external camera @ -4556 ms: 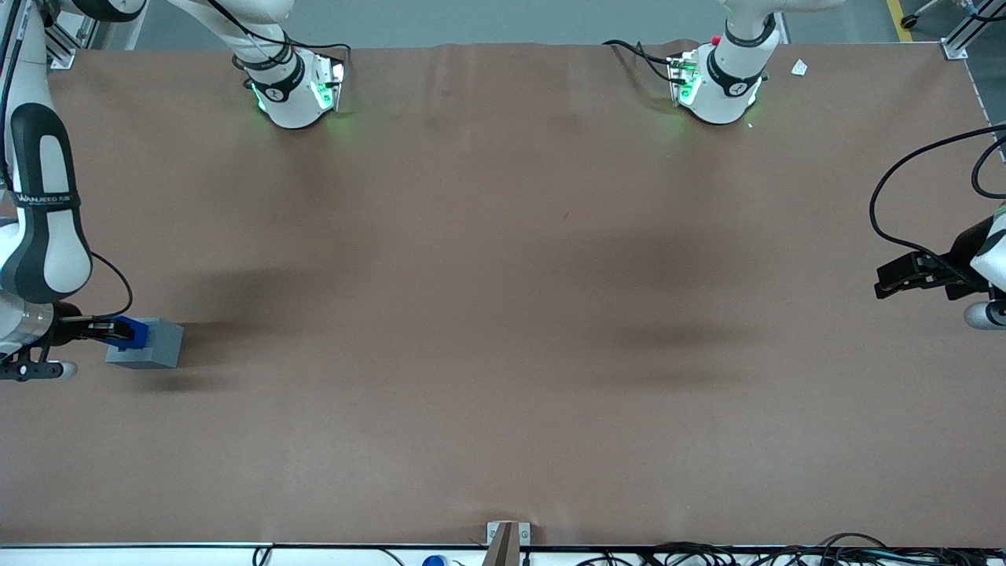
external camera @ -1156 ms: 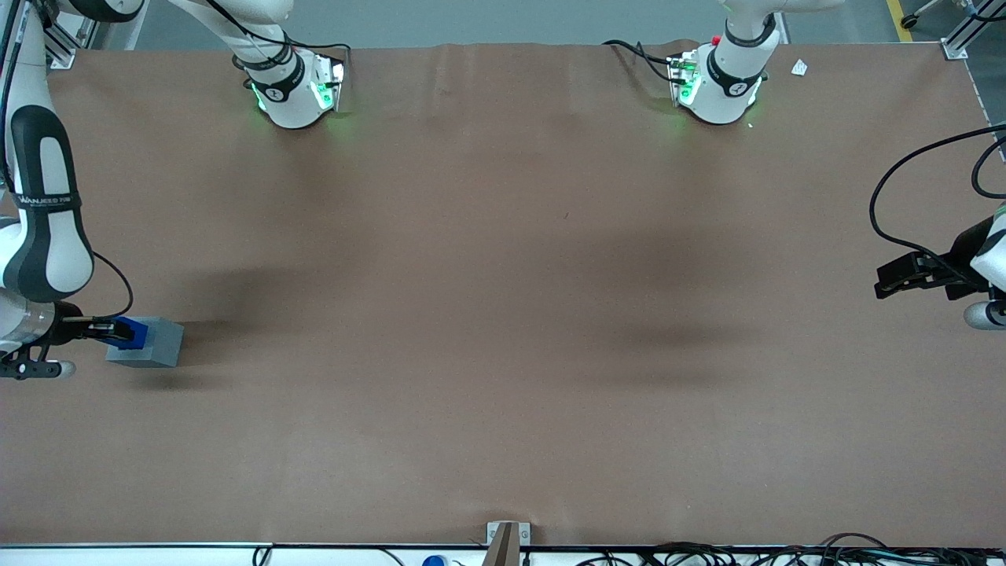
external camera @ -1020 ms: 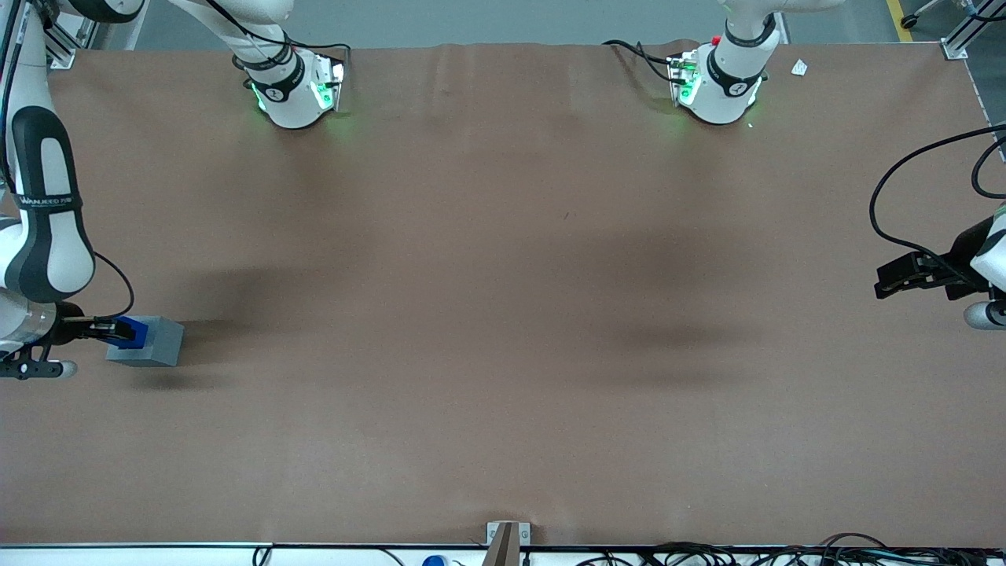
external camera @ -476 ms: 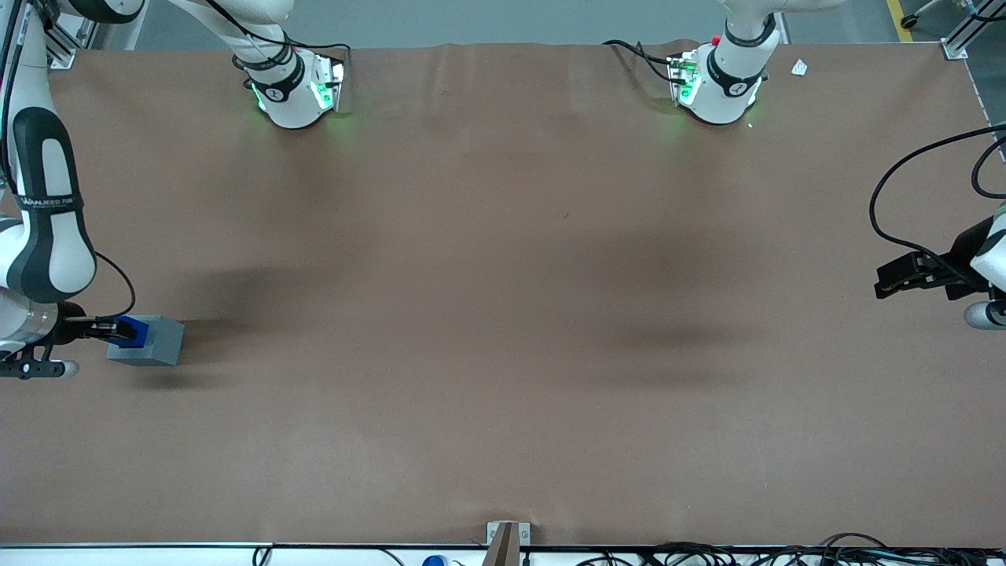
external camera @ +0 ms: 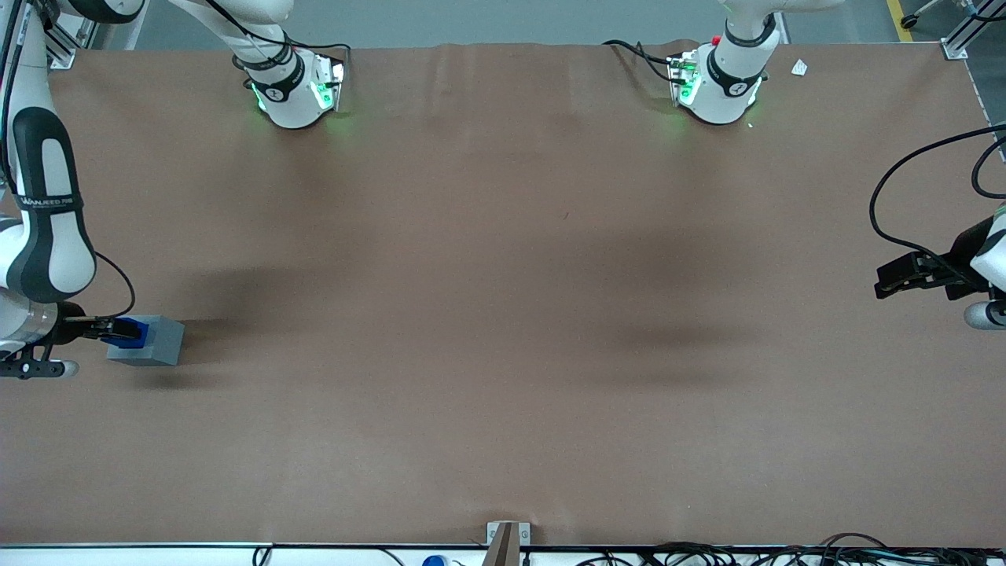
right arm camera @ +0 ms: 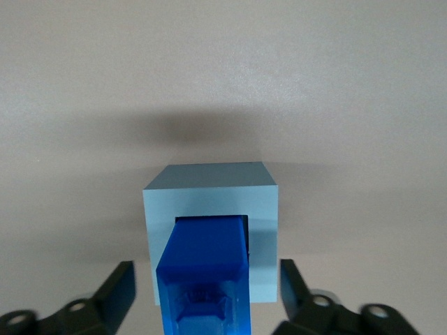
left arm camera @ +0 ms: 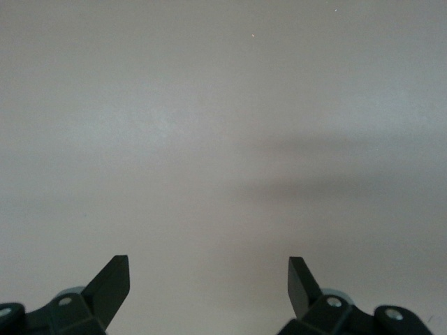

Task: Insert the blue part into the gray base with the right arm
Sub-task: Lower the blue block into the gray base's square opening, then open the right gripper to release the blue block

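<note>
- The gripper (right arm camera: 206,296) hung directly above the gray base (right arm camera: 211,202), its two black fingers (right arm camera: 117,289) spread apart, each clear of the blue part (right arm camera: 202,269) between them; it had let go.
- In the front view the gripper (external camera: 100,330) sat at the working arm's end of the table, just beside the base (external camera: 149,343) and reaching over its top.
- The blue part stood upright with its lower end in the square recess of the gray base, the rest of it rising out of the opening; how deep it sat could not be judged.
- From the front the blue part (external camera: 131,332) showed at the base's upper edge.
- The gray base rested on the brown table (external camera: 503,314), with the white-and-black right arm (external camera: 43,228) rising beside it.
</note>
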You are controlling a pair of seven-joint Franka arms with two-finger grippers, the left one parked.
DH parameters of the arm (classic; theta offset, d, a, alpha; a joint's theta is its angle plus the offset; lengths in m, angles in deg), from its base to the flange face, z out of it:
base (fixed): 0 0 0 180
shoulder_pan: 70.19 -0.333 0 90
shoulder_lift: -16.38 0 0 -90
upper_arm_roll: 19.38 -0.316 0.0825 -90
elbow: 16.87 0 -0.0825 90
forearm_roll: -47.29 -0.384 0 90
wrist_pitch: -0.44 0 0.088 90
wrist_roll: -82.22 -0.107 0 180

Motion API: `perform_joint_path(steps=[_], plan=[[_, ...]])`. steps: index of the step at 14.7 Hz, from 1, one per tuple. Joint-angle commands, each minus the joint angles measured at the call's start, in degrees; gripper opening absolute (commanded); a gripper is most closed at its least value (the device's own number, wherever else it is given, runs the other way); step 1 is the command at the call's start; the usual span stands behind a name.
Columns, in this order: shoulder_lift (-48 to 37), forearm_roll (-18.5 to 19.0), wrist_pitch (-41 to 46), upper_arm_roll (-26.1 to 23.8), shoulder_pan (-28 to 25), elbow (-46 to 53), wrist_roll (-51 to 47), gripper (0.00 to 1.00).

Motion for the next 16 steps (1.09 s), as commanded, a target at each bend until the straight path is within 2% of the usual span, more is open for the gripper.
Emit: perform_joint_path(steps=[1,9,13,16], plan=[[-0.5,0.6,-0.3,-0.6,0.5,-0.1,0.0,1.0],[-1.4,0.3,1.1,-0.9,0.2,0.9,-0.3,1.0],[-2.2,-0.3,5.3,-1.1,-0.5,3.3,-0.7,1.0],[-3.0,-0.4,8.7,-1.1,-2.1,4.9,-5.7,1.0]])
